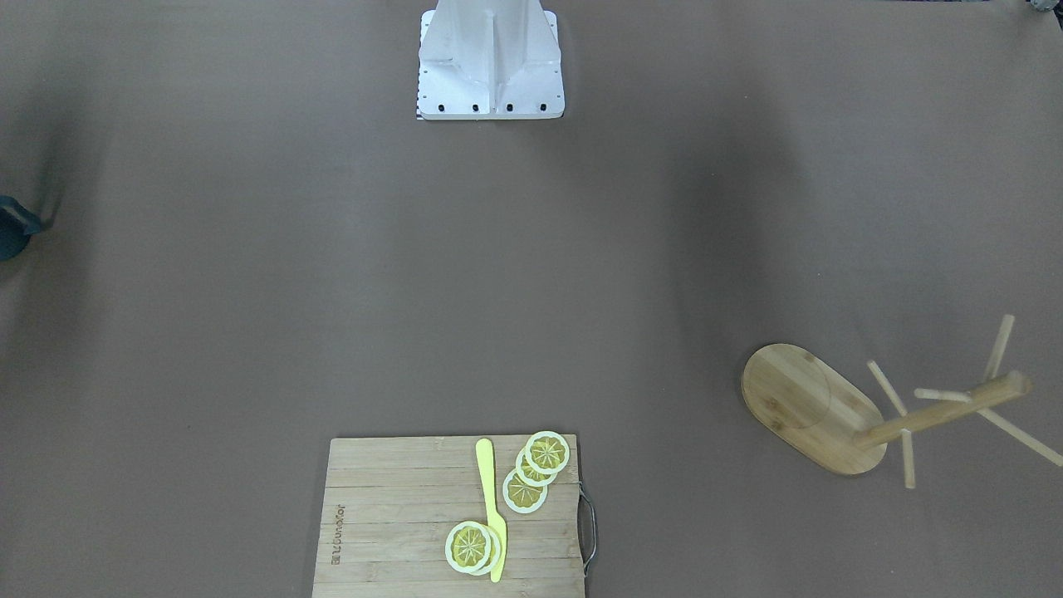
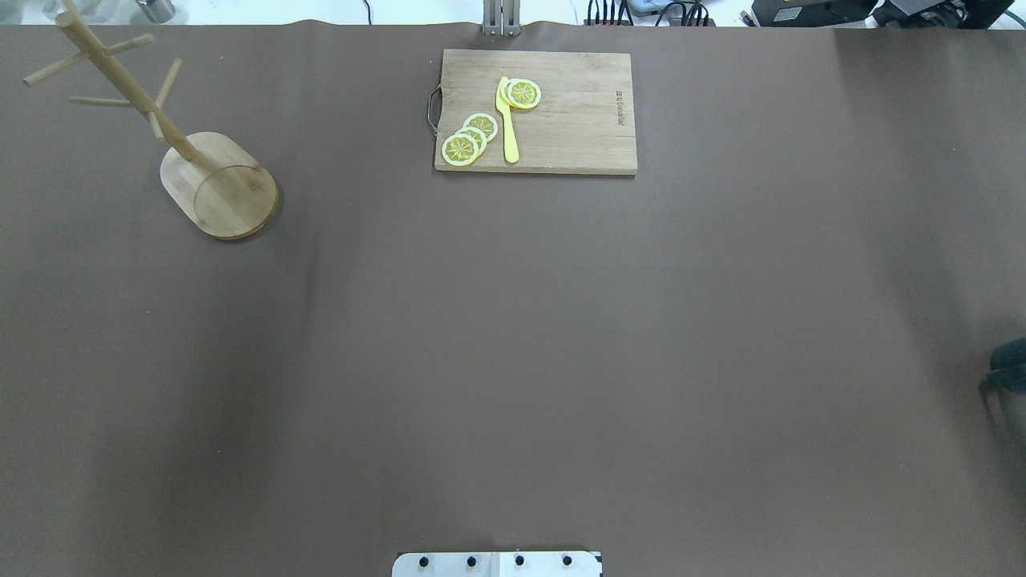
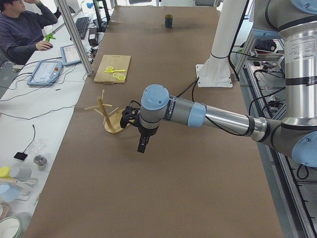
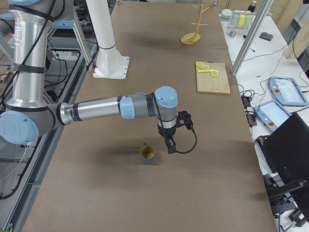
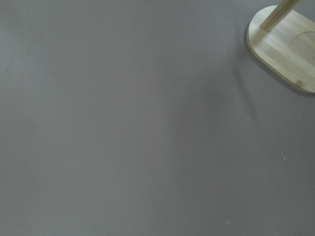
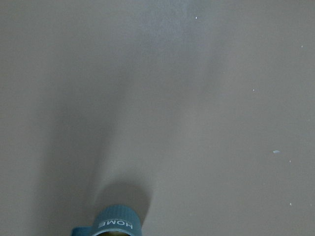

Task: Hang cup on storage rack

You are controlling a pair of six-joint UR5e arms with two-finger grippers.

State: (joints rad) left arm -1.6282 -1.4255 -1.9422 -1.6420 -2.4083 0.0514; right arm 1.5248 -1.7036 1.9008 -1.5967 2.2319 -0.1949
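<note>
1. Far-left corner of the desk point(image 2: 513, 361): the storage rack point(image 2: 228, 188) stands upright on its flat oval base. Its round post is up and its thin pegs angle outward.
2. The left tool point(image 3: 142, 144) hangs from the near arm in the left side view. It points down over bare desk, near the rack's base and apart from it. It shows in that side view only, so I cannot tell whether it is wide or narrow. The left wrist view shows plain desk with the rack's base in its upper right corner.
3. Middle of the far edge: a bamboo cutting board point(image 2: 577, 136) lies flat, with its wire handle on the left short side. On it are lemon slices point(image 2: 461, 149) and a yellow knife point(image 2: 508, 128). The knife lies between two groups of slices.
4. Middle of the near edge: the robot's white base plate point(image 2: 497, 563).
5. The right tool point(image 4: 170, 145) points down, just beside the cup and apart from it. It shows in the right side view only, so again I cannot tell how far its jaws stand.
6. Toward the right end of the desk: the cup point(image 4: 147, 154) sits upright on the desk. Its mouth is up and the yellow-green inside shows. The right wrist view reads "HOME" on its ribbed wall. It is well apart from the rack.
</note>
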